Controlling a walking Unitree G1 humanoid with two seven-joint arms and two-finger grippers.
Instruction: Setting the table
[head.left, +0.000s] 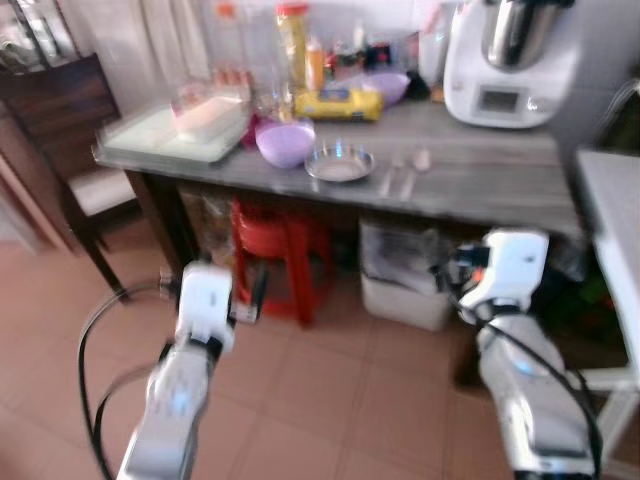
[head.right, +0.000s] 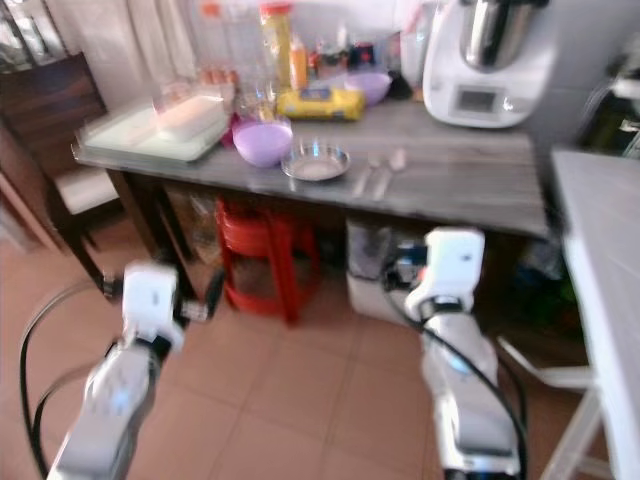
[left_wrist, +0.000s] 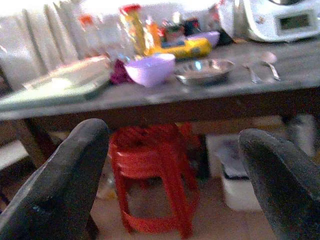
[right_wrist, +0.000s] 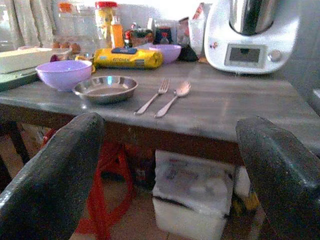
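On the grey wooden table (head.left: 480, 185) lie a purple bowl (head.left: 285, 142), a shallow steel dish (head.left: 340, 163), a fork (right_wrist: 152, 97) and a spoon (right_wrist: 174, 98), side by side near the front edge. Both arms are held low in front of the table, short of it. My left gripper (left_wrist: 175, 185) is open, its fingers (left_wrist: 60, 185) framing the red stool below the bowl. My right gripper (right_wrist: 170, 180) is open too, with the fork and spoon straight beyond it, and nothing between its fingers (right_wrist: 50, 180).
A white kitchen machine (head.left: 510, 65) stands at the table's back right, with a yellow packet (head.left: 338, 103), a second purple bowl (right_wrist: 165, 52), bottles and a pale tray (head.left: 165, 135) to its left. Stacked red stools (head.left: 280, 255) and a white bin (head.left: 405, 270) sit underneath. A dark chair (head.left: 70, 150) stands left; a white surface (head.left: 615, 210) right.
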